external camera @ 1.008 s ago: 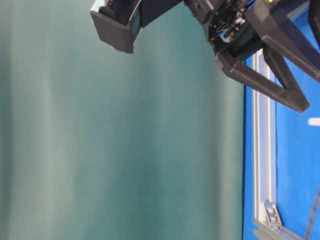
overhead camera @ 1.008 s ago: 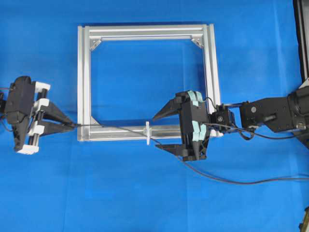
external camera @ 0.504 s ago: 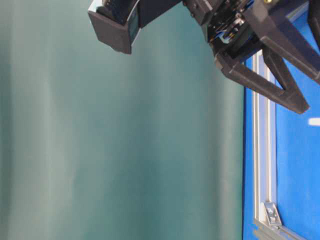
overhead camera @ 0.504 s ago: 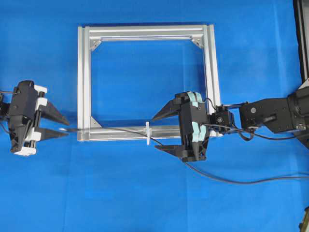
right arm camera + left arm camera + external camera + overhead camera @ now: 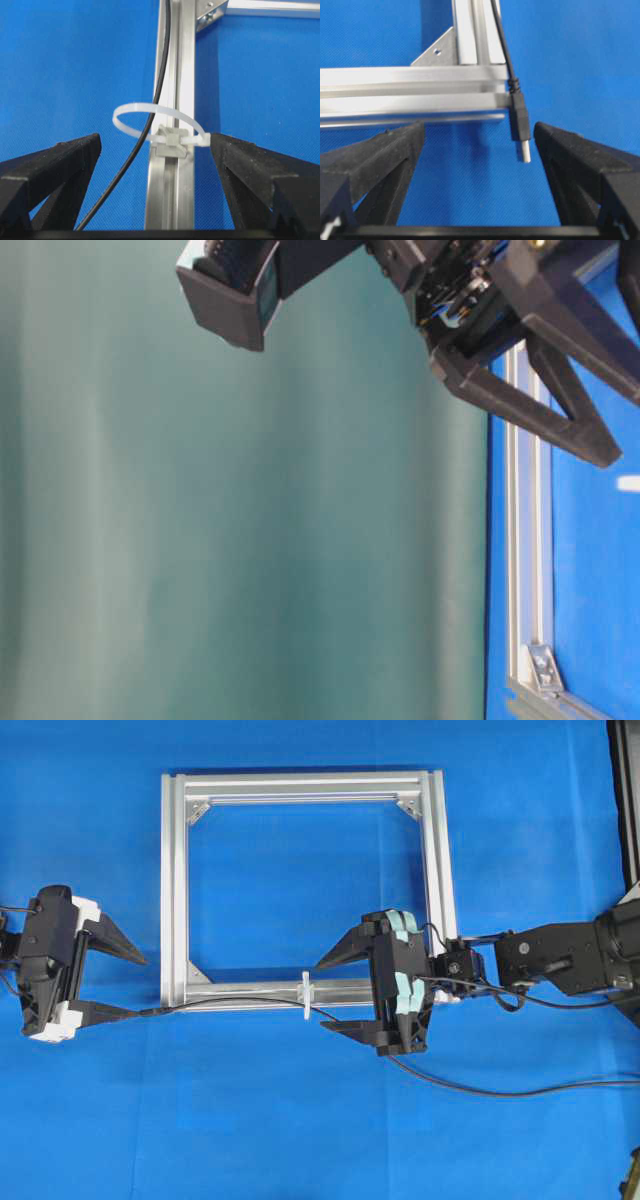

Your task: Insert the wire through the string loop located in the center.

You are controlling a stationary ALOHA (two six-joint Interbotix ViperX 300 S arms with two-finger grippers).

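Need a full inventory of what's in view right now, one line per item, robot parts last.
wire: one, black, running from the right side through the string loop and along the frame's near bar; its metal-tipped plug lies free between the left gripper's fingers.
string loop: one, white, upright on the middle of the near bar, wire passing through it.
aluminium frame: one, silver, square, centre of the table.
table cover: one, blue, under everything.
backdrop: one, teal green, in the table-level view.
left gripper: one, black with white parts, left of the frame, open.
right gripper: one, black with teal tape, at the frame's near right part, open, straddling the bar.
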